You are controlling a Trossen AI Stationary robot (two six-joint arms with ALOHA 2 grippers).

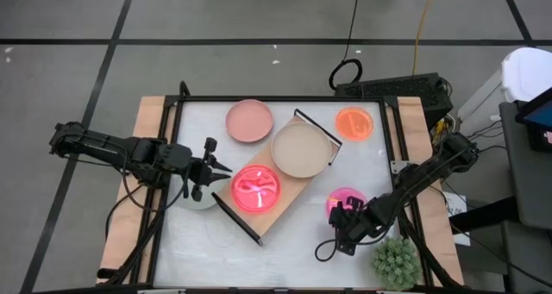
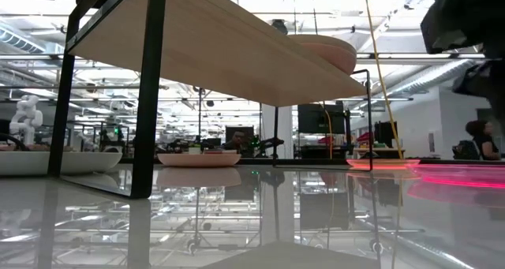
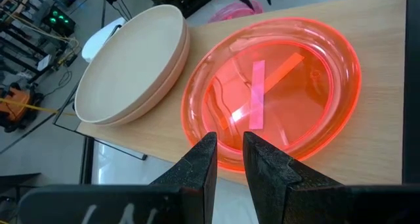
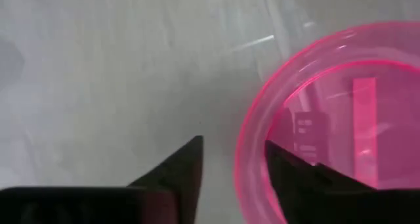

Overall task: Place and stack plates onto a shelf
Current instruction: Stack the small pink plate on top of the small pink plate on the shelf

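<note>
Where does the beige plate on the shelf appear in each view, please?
High: beige plate right of centre, on the shelf's far end.
Low: upper right of centre, a rim above the board.
Left wrist: upper left.
Right wrist: not in it.
Shared landmark: the shelf.

Grey plate (image 1: 200, 199) mostly hidden under left gripper (image 1: 210, 168). Neon pink plate (image 4: 335, 119) cut off by right wrist frame edge, blurred. Low view crops shelf (image 2: 229, 52) top-left.
</note>
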